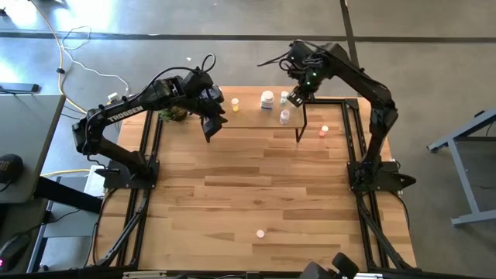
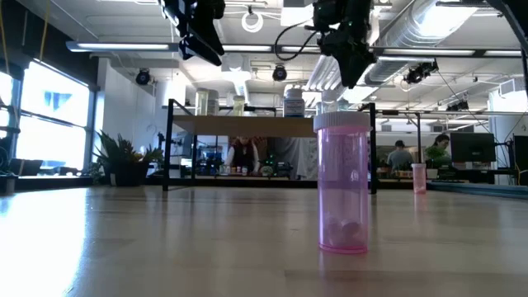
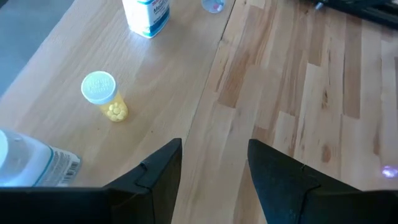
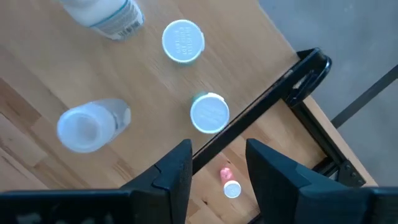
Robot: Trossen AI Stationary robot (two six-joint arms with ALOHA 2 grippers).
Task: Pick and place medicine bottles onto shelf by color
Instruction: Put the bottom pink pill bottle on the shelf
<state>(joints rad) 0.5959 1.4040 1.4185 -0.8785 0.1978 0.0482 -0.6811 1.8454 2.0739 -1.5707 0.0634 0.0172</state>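
Nearest thing: a pink bottle [image 2: 343, 181] stood alone at the near table edge, about six o'clock on the tabletop [image 1: 256, 186], upright, lid on, well apart from both my arms.
Shelf: the low board [image 1: 252, 115] sat at twelve o'clock, with a yellow bottle [image 3: 104, 96] toward its left, a big white bottle [image 1: 267, 98] near the middle and small capped ones [image 4: 209, 113] near its right end.
Right gripper: mine [image 4: 217, 163] hovered over that right end, fingers parted a little, nothing between them.
Left gripper: mine [image 3: 214, 165] hung above the shelf's front edge around eleven o'clock, fingers apart and empty.
Stray bottle: a red-orange one [image 1: 324, 131] waited on the table at about two o'clock, beside the shelf's leg.
Risk, crowding: coming down among those close-set caps, I judged a finger could tip a neighbour off the shelf.
Risk, frame: the black leg sat near my right fingers; clipping it could jolt the whole row.
Risk, sorting: tints were faint, so I could have misgrouped colours.
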